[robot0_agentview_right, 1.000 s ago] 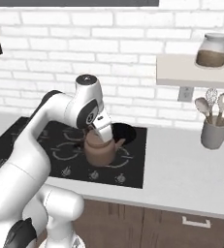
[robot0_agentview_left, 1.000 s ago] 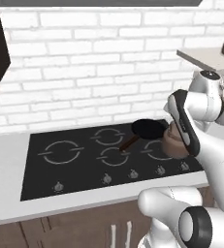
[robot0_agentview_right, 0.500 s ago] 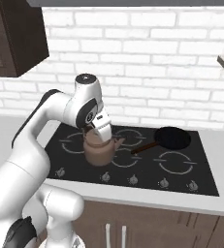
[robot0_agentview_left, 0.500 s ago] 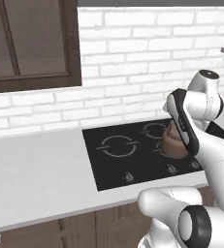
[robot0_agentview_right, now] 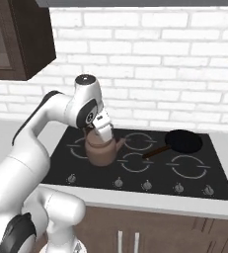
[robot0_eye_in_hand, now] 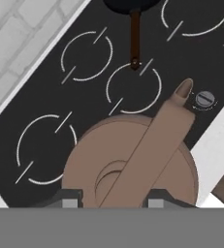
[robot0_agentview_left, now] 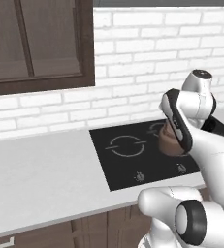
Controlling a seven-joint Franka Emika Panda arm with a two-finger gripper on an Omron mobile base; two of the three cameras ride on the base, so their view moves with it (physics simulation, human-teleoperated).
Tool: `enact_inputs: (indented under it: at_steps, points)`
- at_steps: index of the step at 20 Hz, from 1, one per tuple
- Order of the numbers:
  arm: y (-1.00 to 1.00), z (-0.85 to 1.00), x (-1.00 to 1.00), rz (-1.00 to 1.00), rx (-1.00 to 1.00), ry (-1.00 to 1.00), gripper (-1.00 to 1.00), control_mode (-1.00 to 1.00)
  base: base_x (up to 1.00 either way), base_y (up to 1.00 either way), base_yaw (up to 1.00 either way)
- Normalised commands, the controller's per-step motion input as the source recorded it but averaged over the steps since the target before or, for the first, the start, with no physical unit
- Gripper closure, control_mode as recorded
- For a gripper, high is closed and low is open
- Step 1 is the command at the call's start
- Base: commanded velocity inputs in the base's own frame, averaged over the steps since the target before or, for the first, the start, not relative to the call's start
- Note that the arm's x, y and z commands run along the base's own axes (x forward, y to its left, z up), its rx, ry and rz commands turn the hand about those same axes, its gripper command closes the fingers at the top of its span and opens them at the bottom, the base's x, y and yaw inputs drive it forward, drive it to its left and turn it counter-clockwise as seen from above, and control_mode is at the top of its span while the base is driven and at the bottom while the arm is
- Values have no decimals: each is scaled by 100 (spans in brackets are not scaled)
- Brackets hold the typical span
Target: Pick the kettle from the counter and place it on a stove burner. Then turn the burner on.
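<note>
Since the earlier frames our base has driven left, and the gripper (robot0_agentview_right: pixel 101 132), pinching the kettle (robot0_agentview_right: pixel 101 150) by its handle, carries it over the cooktop (robot0_agentview_right: pixel 194 184), not yet set down.

1 kettle (robot0_agentview_right: pixel 101 151), 1 pan (robot0_agentview_right: pixel 183 141), 5 knobs (robot0_agentview_right: pixel 118 183)

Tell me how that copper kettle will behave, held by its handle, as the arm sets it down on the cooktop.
The kettle looks rigid, probably metal, so it should not flex. The gripper holds only its handle, above the squat body, so it may swing or tilt a little. Its broad base should sit stably on the flat black cooktop; the glass may let it slide.
</note>
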Motion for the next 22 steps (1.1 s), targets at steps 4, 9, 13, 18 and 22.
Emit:
enact_inputs:
  at_steps: [4, 9, 13, 18, 22]
  points:
    - [2, 0, 47, -1, 0, 0, 100, -100, 0, 0, 0]
    - [33, -3, 97, -2, 0, 0, 100, -100, 0, 0, 0]
    - [68, 0, 88, -4, 0, 0, 100, -100, 0, 0, 0]
    - [68, -1, 64, -1, 6, 6, 100, -100, 0, 0, 0]
    - [13, -7, 5, 0, 2, 4, 100, -100, 0, 0, 0]
